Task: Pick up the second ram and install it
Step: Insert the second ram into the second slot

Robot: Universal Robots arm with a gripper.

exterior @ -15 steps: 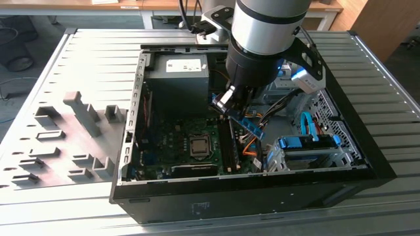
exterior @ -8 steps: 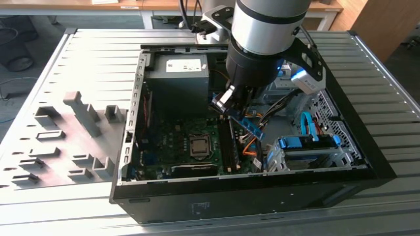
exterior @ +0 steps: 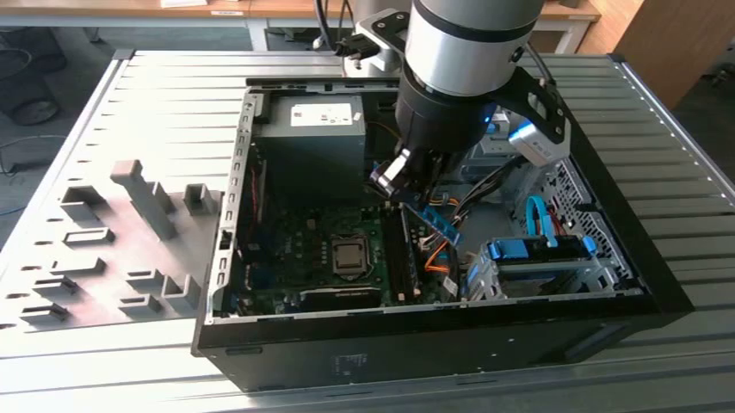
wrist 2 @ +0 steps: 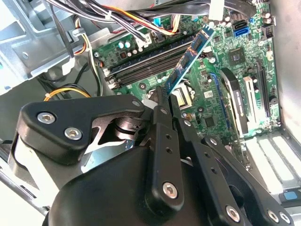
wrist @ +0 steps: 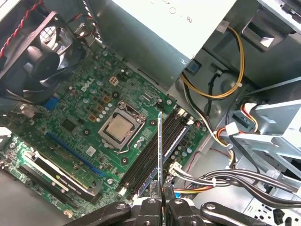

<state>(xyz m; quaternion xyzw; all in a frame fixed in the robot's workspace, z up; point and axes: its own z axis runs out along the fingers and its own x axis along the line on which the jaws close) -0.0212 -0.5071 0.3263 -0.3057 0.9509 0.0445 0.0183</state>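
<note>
My gripper [exterior: 404, 191] hangs inside the open computer case [exterior: 230, 284], shut on the second ram [exterior: 443, 226], a thin blue-green stick. In the exterior view the stick slopes down from the fingers toward that view's right. It hovers over the long dark memory slots [exterior: 397, 254] beside the processor socket [exterior: 348, 255]. The second wrist view shows the ram [wrist 2: 188, 59] reaching out from the gripper [wrist 2: 162, 101] across the slots [wrist 2: 146, 63]. In the first wrist view the ram [wrist: 160, 150] appears edge-on above the slots [wrist: 148, 157], clamped in the gripper [wrist: 163, 193].
A grey slotted holder [exterior: 126, 232] lies on the table at the exterior view's left. Inside the case are the power supply [exterior: 310, 129], cable bundles [wrist: 221, 179], a drive cage [exterior: 540, 254], a fan [wrist: 42, 52] and an expansion card [wrist: 56, 174].
</note>
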